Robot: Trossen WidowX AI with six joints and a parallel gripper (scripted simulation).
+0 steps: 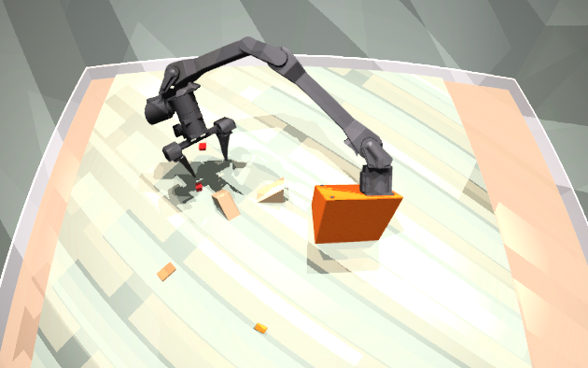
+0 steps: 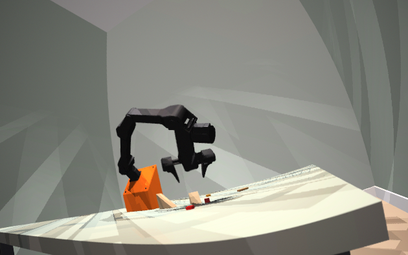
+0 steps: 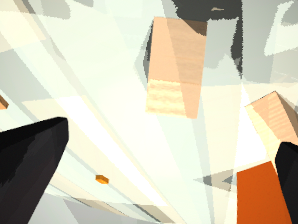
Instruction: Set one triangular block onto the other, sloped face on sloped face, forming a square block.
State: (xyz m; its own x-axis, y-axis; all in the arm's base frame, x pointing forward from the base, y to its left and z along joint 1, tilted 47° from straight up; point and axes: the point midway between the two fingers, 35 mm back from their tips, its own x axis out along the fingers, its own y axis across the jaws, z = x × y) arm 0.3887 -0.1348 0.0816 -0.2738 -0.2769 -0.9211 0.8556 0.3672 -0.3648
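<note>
Your pincer (image 1: 204, 160) hangs spread wide, empty, above the table (image 1: 387, 299). Nearer wedge (image 1: 226, 204) and other wedge (image 1: 273, 191) lie apart, unstacked. Risk: regrasp off-centre and you'll shove one, or hit the red cube (image 1: 199, 187).

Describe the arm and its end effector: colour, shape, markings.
The arm is dark grey, of blocky links and rounded joints, on an orange base. The end effector has two black fingers tapering to points. No cables or markings show.
</note>
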